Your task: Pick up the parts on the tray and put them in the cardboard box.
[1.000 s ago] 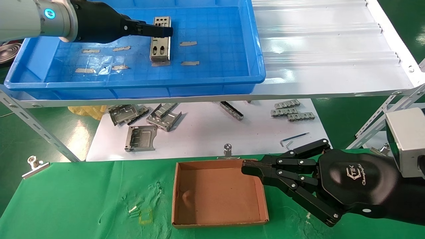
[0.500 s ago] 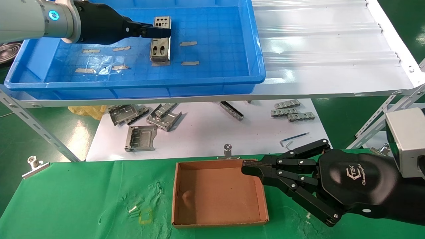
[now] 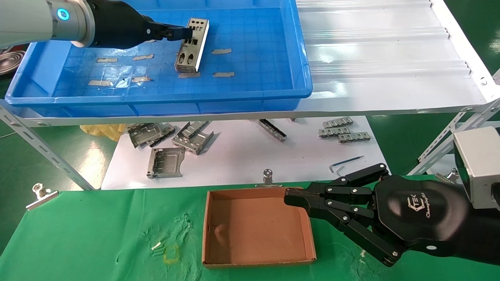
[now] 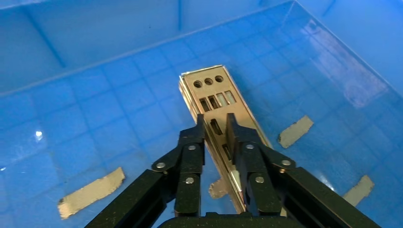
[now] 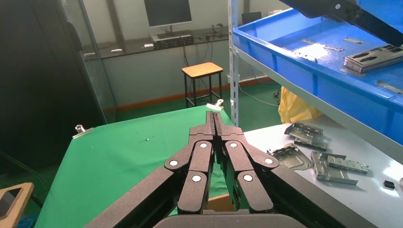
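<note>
The blue tray (image 3: 254, 39) sits on the upper shelf. In it lies a small stack of silver parts (image 3: 183, 65). My left gripper (image 3: 188, 33) is closing on the top plate (image 3: 198, 39), which is tilted up on one long edge, its near end still down by the stack. In the left wrist view one of the fingertips (image 4: 202, 129) is over that plate's top face. The cardboard box (image 3: 256, 230) stands empty on the green cloth. My right gripper (image 3: 291, 200) hovers shut over the box's far right corner, nothing in it.
Grey tape scraps (image 3: 221, 51) dot the tray floor. On the white panel under the shelf lie folded grey brackets (image 3: 166, 162), smaller metal strips (image 3: 343, 132) and a hex key (image 3: 345, 162). Metal clips (image 3: 41, 194) hold the green cloth. Slanted shelf struts (image 3: 39, 150) flank the panel.
The left gripper has drawn back slightly and begun to close, and the top plate has turned askew. The right arm has not moved.
</note>
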